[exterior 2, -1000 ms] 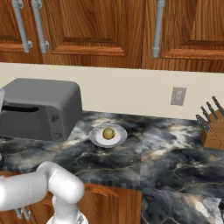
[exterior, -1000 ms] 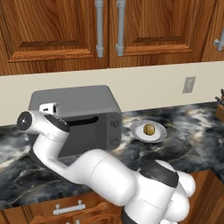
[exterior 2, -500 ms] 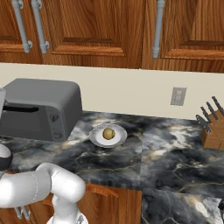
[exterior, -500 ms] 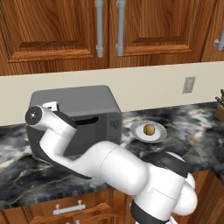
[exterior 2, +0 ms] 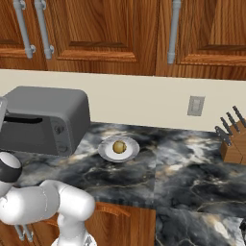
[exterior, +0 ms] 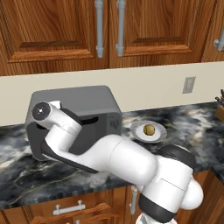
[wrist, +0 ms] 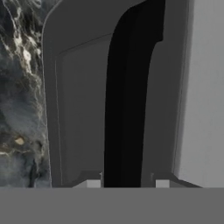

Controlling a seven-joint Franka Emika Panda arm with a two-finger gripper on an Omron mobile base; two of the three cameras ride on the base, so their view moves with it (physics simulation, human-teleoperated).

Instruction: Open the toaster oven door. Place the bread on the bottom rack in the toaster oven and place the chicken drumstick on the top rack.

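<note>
The toaster oven (exterior: 83,116) sits at the back left of the dark marbled tabletop (exterior 2: 182,163), against the cream wall under the wooden cabinets (exterior: 57,30). Its toaster oven door (wrist: 78,113) is up against the oven's front, and in the hand view the long dark handle bar (wrist: 131,96) runs up the picture (the hand is rolled, so the bar reads as vertical there). The gripper (wrist: 127,183) is open around that handle bar, with one pale fingertip on either side of the bar's near end. In the left base view the white arm (exterior: 113,157) reaches across the oven's front and covers much of the door. Just to the right of the oven a small white plate (exterior 2: 106,153) lies on the tabletop with the bread (exterior 2: 119,147) resting in its middle. A knife block (exterior 2: 233,146) stands well apart at the far right, below a wall outlet (exterior 2: 195,105)
</note>
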